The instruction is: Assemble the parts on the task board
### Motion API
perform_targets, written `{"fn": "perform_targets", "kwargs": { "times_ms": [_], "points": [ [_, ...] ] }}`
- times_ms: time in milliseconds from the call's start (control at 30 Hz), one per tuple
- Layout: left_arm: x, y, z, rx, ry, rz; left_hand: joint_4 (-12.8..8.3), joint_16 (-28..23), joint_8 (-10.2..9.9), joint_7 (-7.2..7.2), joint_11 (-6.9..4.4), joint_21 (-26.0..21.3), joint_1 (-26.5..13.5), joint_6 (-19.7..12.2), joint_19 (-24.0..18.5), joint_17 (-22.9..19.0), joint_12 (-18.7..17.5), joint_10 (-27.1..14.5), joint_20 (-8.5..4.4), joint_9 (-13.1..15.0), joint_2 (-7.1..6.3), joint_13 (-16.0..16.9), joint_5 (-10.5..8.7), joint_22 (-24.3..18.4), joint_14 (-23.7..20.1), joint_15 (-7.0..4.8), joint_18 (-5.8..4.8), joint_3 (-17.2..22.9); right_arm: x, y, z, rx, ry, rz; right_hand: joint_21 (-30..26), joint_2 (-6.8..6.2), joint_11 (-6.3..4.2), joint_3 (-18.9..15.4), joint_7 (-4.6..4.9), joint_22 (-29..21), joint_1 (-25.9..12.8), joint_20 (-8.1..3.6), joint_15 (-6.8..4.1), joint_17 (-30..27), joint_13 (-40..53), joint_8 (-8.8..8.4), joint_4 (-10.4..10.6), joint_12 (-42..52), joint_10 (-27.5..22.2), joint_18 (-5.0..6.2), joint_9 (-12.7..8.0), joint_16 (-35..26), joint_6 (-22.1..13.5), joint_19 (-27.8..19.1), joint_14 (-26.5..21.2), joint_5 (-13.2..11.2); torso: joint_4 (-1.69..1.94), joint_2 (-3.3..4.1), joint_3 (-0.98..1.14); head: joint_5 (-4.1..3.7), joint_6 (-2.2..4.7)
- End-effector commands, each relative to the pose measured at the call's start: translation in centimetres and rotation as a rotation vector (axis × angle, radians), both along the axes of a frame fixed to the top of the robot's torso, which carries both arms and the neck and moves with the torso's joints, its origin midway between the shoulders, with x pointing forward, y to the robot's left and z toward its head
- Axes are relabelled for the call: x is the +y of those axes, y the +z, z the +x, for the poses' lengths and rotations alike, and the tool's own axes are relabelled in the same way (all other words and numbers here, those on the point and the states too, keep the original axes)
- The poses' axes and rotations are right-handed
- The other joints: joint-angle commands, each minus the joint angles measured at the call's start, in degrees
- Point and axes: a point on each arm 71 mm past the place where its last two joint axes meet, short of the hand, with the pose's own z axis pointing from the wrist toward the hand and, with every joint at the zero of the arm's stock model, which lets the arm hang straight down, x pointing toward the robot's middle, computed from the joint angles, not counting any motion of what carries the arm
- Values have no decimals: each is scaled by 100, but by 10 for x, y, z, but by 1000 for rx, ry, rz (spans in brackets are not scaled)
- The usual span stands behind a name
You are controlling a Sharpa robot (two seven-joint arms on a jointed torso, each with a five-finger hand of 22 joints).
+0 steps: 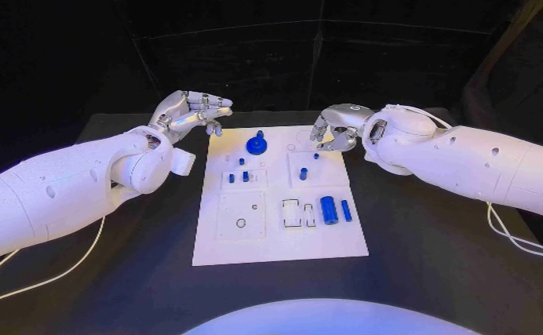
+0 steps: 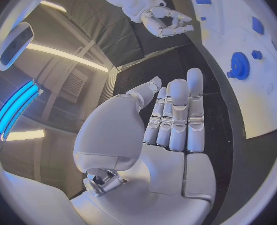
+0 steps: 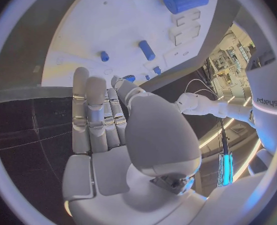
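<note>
The white task board (image 1: 277,229) lies in the middle of the table. On its far end lies a blue gear (image 1: 258,145), with small blue pegs (image 1: 238,176) just nearer. A thick blue cylinder (image 1: 329,209) and a thin blue peg (image 1: 346,210) lie at the right side. My left hand (image 1: 194,113) hovers off the board's far left corner, fingers apart and empty; its wrist view shows the straight fingers (image 2: 176,115) beside the gear (image 2: 240,65). My right hand (image 1: 336,127) hangs over the far right corner, fingers loosely bent (image 3: 104,115), nothing in them.
Black table surrounds the board, with bare room along its near edge and both sides. Empty outlined recesses (image 1: 240,221) mark the board's near left part. White cables (image 1: 509,229) trail from both arms near the table's sides.
</note>
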Motion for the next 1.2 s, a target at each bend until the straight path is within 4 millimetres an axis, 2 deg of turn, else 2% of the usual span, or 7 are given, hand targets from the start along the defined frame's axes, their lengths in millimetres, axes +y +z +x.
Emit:
{"fn": "perform_targets", "kwargs": {
  "times_ms": [33,233,400,567,800,1200],
  "points": [
    [0,5,-1,12,35,-187,28,-50,2,16,16,-37,-42,45,-48,-54,-24,38,-11,-9,6,-10,-5,-24,-39,0,69,-11,1,-2,0,-61,-3,-139,80,-68,39,47,0,57,2,3,-4,194,-2,-45,-2,-54,-14,66,9,203,39,-39,168,-25,8,8,-5,11,14],
    [-3,4,-3,24,23,-208,17,-121,-19,51,43,-126,-26,19,-74,-103,-57,10,3,-16,-20,-22,-4,-85,-92,21,66,-42,6,-10,-4,-34,11,-180,207,-125,75,113,14,152,-32,24,25,382,-6,-144,-13,-167,-126,67,5,422,-3,-105,140,-61,-13,9,6,77,38],
    [-6,3,-4,30,11,-217,15,-147,-23,59,54,-164,-29,11,-83,-121,-63,2,12,-15,-39,-23,-5,-111,-115,32,65,-72,9,-16,-5,-18,13,-195,285,-150,100,152,37,211,-49,44,44,450,-8,-209,-24,-226,-191,68,4,516,-36,-157,108,-73,3,7,-1,67,47],
    [-6,3,-5,33,8,-219,17,-151,-23,61,56,-172,-32,11,-85,-125,-64,0,14,-15,-41,-23,-5,-117,-119,34,64,-79,11,-20,-6,-7,20,-199,309,-149,108,167,46,229,-52,51,49,511,-7,-227,-27,-241,-209,68,4,578,-45,-170,106,-77,8,10,6,75,39],
    [-5,2,-5,39,7,-217,22,-162,-24,66,61,-191,-37,8,-87,-134,-66,-5,18,-15,-43,-23,-4,-130,-127,39,64,-95,15,-27,-8,15,38,-200,436,-103,107,248,44,364,-30,60,53,689,-4,-240,-41,-245,-184,59,13,766,-12,-161,117,-91,-7,6,4,94,21],
    [-5,1,-4,49,6,-214,28,-177,-32,80,71,-220,-39,-8,-89,-148,-74,-23,25,-16,-41,-24,-4,-152,-139,47,65,-116,16,-33,-7,37,37,-199,883,53,87,608,34,902,-13,65,38,1091,-2,-235,-51,-236,-40,-4,29,1206,140,-56,140,-317,0,7,3,90,14]
  ]
}}
